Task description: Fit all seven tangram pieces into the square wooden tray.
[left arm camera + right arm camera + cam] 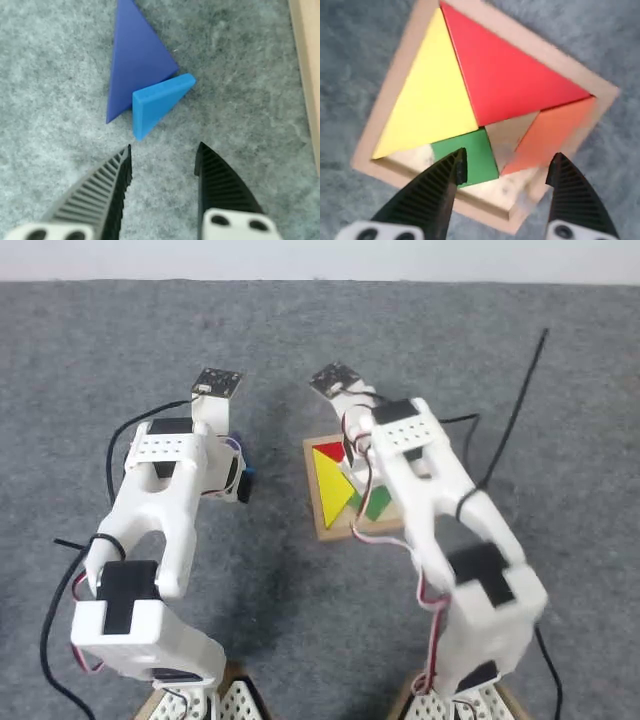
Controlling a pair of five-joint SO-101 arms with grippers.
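Grey felt table, two arms side by side. Square wooden tray [394, 85] lies under the right arm, partly filled: yellow triangle [430, 105] and red triangle [505, 80] seated flush along one shared edge, green square [470, 155] tucked at their meeting corner, orange piece [552, 130] against the right rim. Bare wood shows between green and orange and along the rim nearest the right gripper [510, 152]. That gripper hangs over the tray with jaws spread, holding nothing. On the felt just beside the tray, a dark blue triangle [137, 60] lies flat; a light blue triangle [157, 102] is tipped up on edge, leaning on it. Left gripper [164, 146] sits near that pair, jaws apart, empty. Count: four in, two out, six of seven tallied. Judged a bit past halfway. Obstacles: the two blue pieces touch and overlap, so lifting one may drag the other; the tilted one offers a thin edge only. The right arm covers much of the tray from above and would likely crowd any delivery by the left.
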